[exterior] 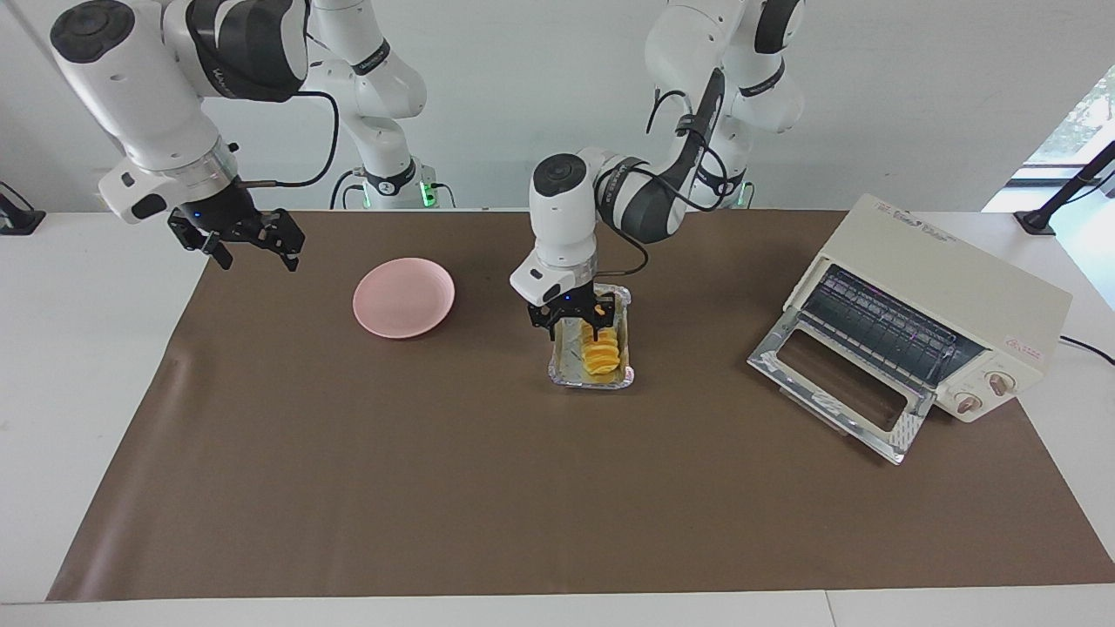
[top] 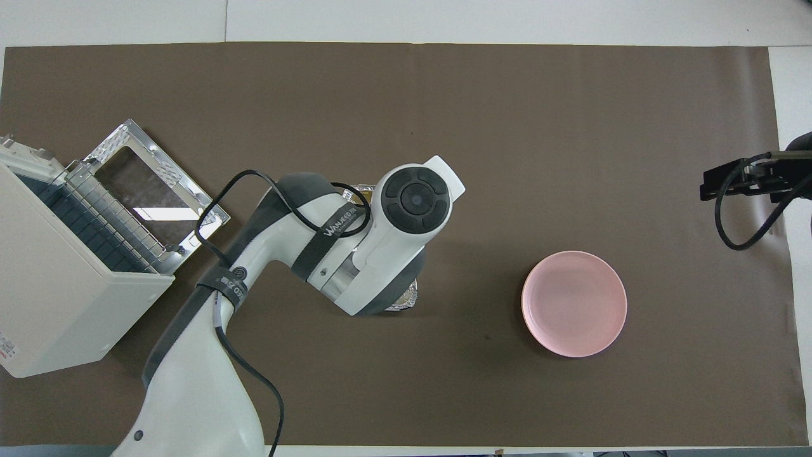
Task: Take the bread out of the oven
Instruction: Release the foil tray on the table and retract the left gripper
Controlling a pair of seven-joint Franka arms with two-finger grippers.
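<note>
The golden-yellow bread [exterior: 603, 355] lies in a crinkled silver foil tray [exterior: 566, 370] on the brown mat at the table's middle, outside the oven. My left gripper [exterior: 575, 331] is over the tray at the bread's end nearer the robots, fingers spread; I cannot tell whether they touch the bread. In the overhead view the left arm hides the bread, and only a bit of the foil tray [top: 408, 298] shows. The cream-white oven [exterior: 941, 292] stands at the left arm's end with its glass door [exterior: 836, 383] dropped open and its rack bare. My right gripper [exterior: 253, 242] waits open in the air.
A pink plate [exterior: 403, 297] lies empty on the mat toward the right arm's end, beside the foil tray; it also shows in the overhead view [top: 574, 303]. The oven [top: 57, 285] and its open door [top: 152, 184] take up the left arm's end.
</note>
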